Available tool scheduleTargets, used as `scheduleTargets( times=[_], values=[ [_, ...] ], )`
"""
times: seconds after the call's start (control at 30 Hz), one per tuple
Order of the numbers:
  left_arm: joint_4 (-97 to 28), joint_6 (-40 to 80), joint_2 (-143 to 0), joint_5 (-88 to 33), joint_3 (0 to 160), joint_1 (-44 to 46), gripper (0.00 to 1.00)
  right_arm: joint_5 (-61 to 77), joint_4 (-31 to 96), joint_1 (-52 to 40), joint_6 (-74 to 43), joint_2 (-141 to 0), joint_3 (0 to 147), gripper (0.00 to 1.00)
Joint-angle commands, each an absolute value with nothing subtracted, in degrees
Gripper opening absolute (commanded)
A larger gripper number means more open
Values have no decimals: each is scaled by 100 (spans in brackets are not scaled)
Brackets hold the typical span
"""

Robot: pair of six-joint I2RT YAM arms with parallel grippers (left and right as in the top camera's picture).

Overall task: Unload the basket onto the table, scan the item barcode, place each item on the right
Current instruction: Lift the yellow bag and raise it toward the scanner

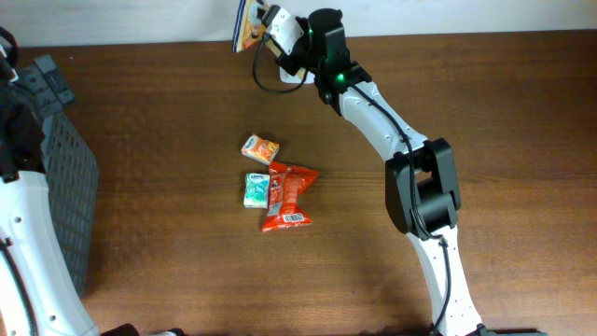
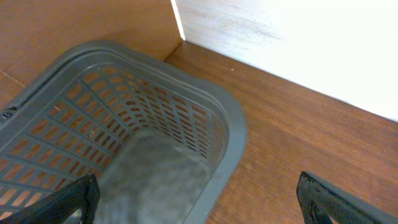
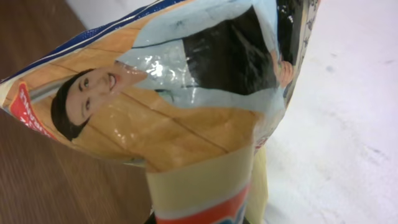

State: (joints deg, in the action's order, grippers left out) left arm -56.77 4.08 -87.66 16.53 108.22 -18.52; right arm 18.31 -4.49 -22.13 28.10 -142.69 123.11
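Looking down from overhead: the right arm stretches to the far edge of the brown wooden table. Only this view shows the loose goods at mid-table and both arms at once.
Right wrist view: a glossy orange-and-pale-blue snack packet printed with a smiling face fills the frame, a detail too small to read from overhead. Brown table lies to its left and a white surface to its right.
Left wrist view: the rim and slotted inside of the grey plastic mesh basket, seen from close above, with the white wall behind it.
Right pincer: jaws together, clamped on the snack packet, which hangs off its tip.
Left pincer: jaws fully apart, one dark fingertip in each lower corner, holding nothing, above the basket's edge.
Task item place: in the air at the table's far edge, well apart from the mid-table goods and the basket.
Counts: two arms, with the left arm beside the basket; one basket; four goods in all. One is held and three lie on the table: a small orange box, a teal-and-white pack and a red crinkled packet, the last two touching.
Cable: one black loop under the right wrist.
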Motion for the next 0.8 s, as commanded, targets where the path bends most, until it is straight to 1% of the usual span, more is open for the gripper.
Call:
scheduleTargets(
  times=[0.0, 0.1, 0.23, 0.53, 0.77],
  values=[
    [-5671, 355, -8764, 1675, 10825, -1865, 99, 1688, -873, -2239, 1339, -14241, 12394, 4],
    [-5673, 355, -8764, 1675, 10825, -1865, 99, 1691, -1415, -2237, 545, -14407, 12394, 4],
    [-5673, 357, -8764, 1675, 10825, -1865, 99, 1562, -1686, -2237, -1, -14658, 12394, 4],
    [-5671, 357, -8764, 1675, 10825, -1865, 99, 1588, -1695, -2237, -54, -14619, 12460, 4],
    [-5671, 355, -8764, 1675, 10825, -1865, 99, 1586, -1203, -2239, -43, -14282, 12484, 4]
  ],
)
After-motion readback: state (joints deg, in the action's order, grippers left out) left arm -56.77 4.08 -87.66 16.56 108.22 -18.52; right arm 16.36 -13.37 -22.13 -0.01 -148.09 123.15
